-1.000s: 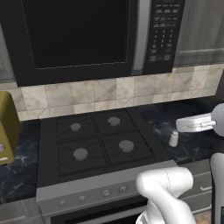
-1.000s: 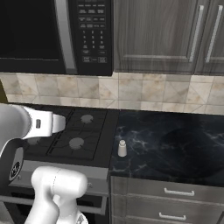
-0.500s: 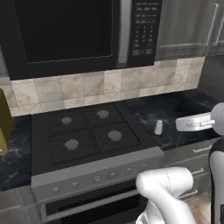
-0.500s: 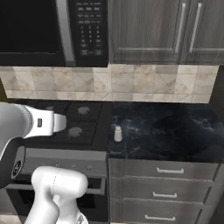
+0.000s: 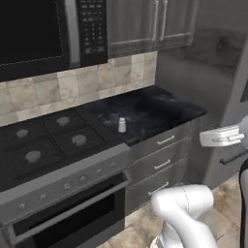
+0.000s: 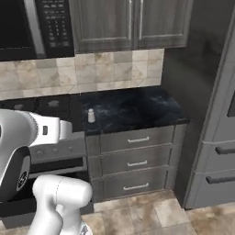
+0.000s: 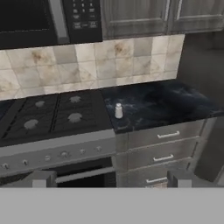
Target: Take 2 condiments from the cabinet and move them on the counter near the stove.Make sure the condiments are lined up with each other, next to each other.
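- The shaker [image 5: 122,125] stands upright on the black surface [image 5: 160,109], near its front edge and just beside the stove [image 5: 43,145].
- From the right base view the shaker [image 6: 91,115] sits at the left end of the surface [image 6: 133,108], close to the seam with the stove [image 6: 50,108], and nothing touches it.
- The hand view has the shaker [image 7: 118,110] a little right of the burners, pale grey-white with a slightly darker cap; what is inside it cannot be told.
- No label or print can be read on the shaker at this size.
- The pincer [image 7: 109,178] is spread wide, its two tips low in the hand view, well apart from the shaker and holding nothing.
- Above the surface the two cabinet doors [image 6: 131,23] are closed, so their contents are hidden.
- Under the surface three grey drawers [image 6: 137,160] are stacked, all shut, each with a pale bar handle.
- The microwave [image 5: 48,34] hangs over the stove; its keypad shows rows of small light marks, too blurred to read.
- The stove's four burners [image 7: 52,113] are bare, and its steel knob panel [image 7: 57,153] carries a row of small knobs with no legible markings.
- The oven door [image 5: 72,213] below is shut, its window dark.
- Beige tiles [image 7: 96,63] run behind the stove and surface.
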{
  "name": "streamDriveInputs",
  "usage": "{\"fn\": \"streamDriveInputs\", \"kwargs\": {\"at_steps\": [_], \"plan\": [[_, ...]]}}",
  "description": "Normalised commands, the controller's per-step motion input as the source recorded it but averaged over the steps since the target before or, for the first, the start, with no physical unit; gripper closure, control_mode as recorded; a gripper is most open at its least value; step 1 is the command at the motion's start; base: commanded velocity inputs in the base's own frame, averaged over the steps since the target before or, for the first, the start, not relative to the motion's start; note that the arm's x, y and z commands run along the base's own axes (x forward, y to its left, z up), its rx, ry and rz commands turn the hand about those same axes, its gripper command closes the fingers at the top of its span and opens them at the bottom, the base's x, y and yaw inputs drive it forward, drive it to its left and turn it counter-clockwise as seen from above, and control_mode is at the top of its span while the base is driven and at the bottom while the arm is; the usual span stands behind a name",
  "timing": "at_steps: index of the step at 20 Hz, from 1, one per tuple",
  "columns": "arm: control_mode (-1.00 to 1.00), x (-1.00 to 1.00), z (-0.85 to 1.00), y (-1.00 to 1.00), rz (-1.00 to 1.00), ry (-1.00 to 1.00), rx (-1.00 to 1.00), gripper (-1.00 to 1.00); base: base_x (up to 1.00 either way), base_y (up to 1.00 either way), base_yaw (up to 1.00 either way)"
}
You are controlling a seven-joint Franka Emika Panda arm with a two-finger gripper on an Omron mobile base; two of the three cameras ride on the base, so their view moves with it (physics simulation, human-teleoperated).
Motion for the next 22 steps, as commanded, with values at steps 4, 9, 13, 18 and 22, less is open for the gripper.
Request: {"fn": "streamDriveInputs", "kwargs": {"at_steps": [4, 9, 13, 18, 22], "plan": [[1.00, 0.00, 0.00, 0.00, 0.00, 0.00, 0.00, -1.00, 0.00, -0.20, -0.92], [1.00, 0.00, 0.00, 0.00, 0.00, 0.00, 0.00, -1.00, 0.00, -0.10, -0.97], [1.00, 0.00, 0.00, 0.00, 0.00, 0.00, 0.00, -1.00, 0.00, -0.13, -0.96], [1.00, 0.00, 0.00, 0.00, 0.00, 0.00, 0.00, -1.00, 0.00, -0.27, -0.93], [1.00, 0.00, 0.00, 0.00, 0.00, 0.00, 0.00, -1.00, 0.00, -0.30, -0.91]]}}
